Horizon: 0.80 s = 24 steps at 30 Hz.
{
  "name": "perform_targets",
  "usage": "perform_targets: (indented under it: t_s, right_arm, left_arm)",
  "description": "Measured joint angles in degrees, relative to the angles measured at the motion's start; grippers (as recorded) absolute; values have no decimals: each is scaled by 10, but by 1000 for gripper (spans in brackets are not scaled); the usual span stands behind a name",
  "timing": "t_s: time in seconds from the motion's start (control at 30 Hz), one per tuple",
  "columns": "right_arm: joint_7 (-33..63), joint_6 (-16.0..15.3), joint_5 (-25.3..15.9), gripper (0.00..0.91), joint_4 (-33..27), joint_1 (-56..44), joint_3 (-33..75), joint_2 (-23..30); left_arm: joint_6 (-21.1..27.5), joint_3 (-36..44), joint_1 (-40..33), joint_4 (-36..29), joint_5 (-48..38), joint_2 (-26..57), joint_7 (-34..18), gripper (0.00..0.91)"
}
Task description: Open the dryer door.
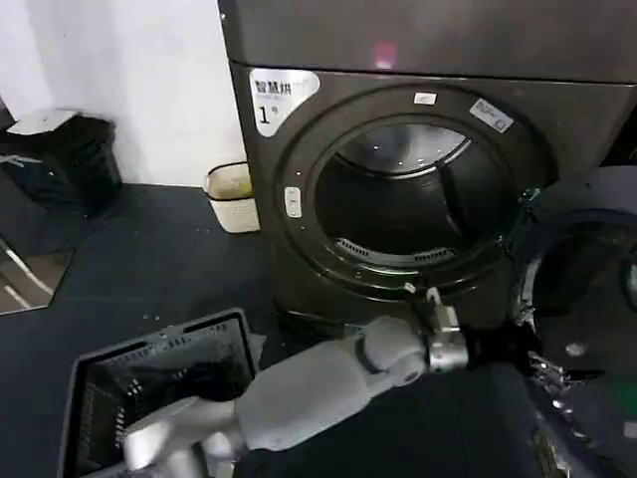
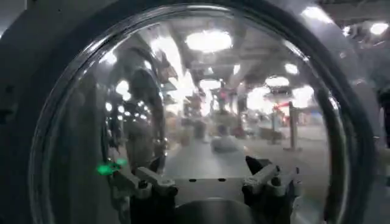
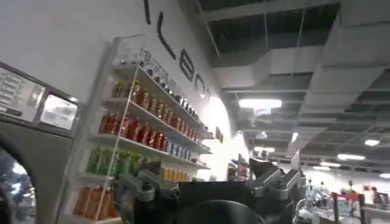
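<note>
One dryer (image 1: 299, 209) in front of you: dark grey-brown metal, a stacked unit above it cut off by the head view's top edge. One white label (image 1: 279, 95) marked "1" sits at its upper left corner, with two smaller stickers on the ring above the opening. The round drum opening (image 1: 413, 199) stands uncovered; inside you see ribbed, perforated metal going dark toward the back.

One dryer door (image 1: 587, 289), swung out to the machine's right side and partly cut off by the head view's right edge. Its tinted glass reads nearly black there, and the rim is blurred. In the left wrist view the domed glass (image 2: 207, 109) is shiny and mirrors ceiling lights and a room, so the surface itself is hard to read.

One laundry basket (image 1: 149, 383), grey slatted plastic, on the dark floor at lower left, its near side hidden by your left arm. One small pale bin (image 1: 231, 194) stands by the white wall, left of the dryer.

Your left gripper (image 1: 518, 349) is at the door's lower inner edge; in the left wrist view its fingers (image 2: 149, 181) stand spread apart close before the glass, and you can't tell whether they touch it.

Your right gripper (image 3: 210, 182) is raised, fingers parted and holding nothing, with drink shelves (image 3: 140, 134) behind.
</note>
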Motion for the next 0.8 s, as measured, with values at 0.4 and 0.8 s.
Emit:
perform_targets:
  t_s: [0.4, 0.8]
  right_arm:
    - [4, 39, -30, 907, -23, -4, 28, -1]
    - [-19, 67, -45, 907, -31, -14, 39, -1]
  left_arm:
    - [-3, 5, -26, 85, 28, -41, -6, 907]
    - [-8, 3, -52, 148, 36, -41, -6, 907]
